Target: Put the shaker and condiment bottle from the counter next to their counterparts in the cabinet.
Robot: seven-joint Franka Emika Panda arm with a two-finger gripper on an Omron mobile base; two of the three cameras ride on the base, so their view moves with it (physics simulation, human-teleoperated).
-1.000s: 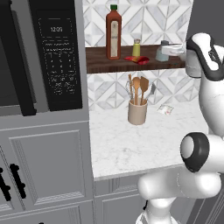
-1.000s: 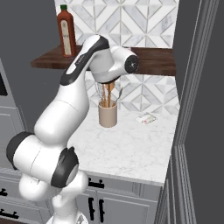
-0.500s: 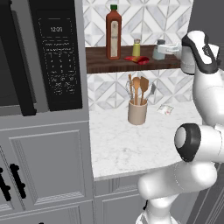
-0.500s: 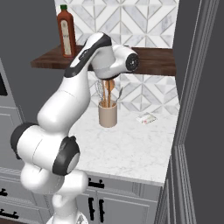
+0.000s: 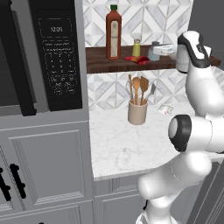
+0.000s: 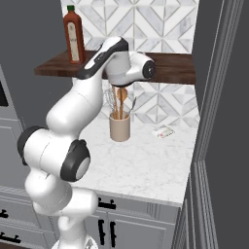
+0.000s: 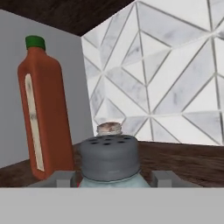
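Observation:
My gripper (image 5: 159, 50) reaches in from the right over the dark wooden cabinet shelf (image 5: 105, 62) and is shut on the teal shaker (image 5: 153, 51). In the hand view the shaker's grey perforated cap (image 7: 109, 157) sits between my fingertips (image 7: 61, 178). I cannot tell whether its base touches the board. Just left of it stand the yellow-green shaker (image 5: 136, 47) and the tall red bottle with a green cap (image 5: 113, 33). The small red condiment bottle (image 5: 137, 59) lies flat on the shelf in front of the yellow-green shaker. In the right base view my arm hides the shakers.
A beige utensil crock (image 5: 137, 112) stands on the marble counter (image 5: 118, 148) below the shelf, with a small white packet (image 5: 165, 109) to its right. A black microwave (image 5: 57, 57) bounds the shelf on the left, and a dark wall panel (image 6: 219, 97) closes the right side.
My gripper has carried the teal shaker a little to the left along the shelf, closer to the yellow-green shaker. The other things have stayed put.

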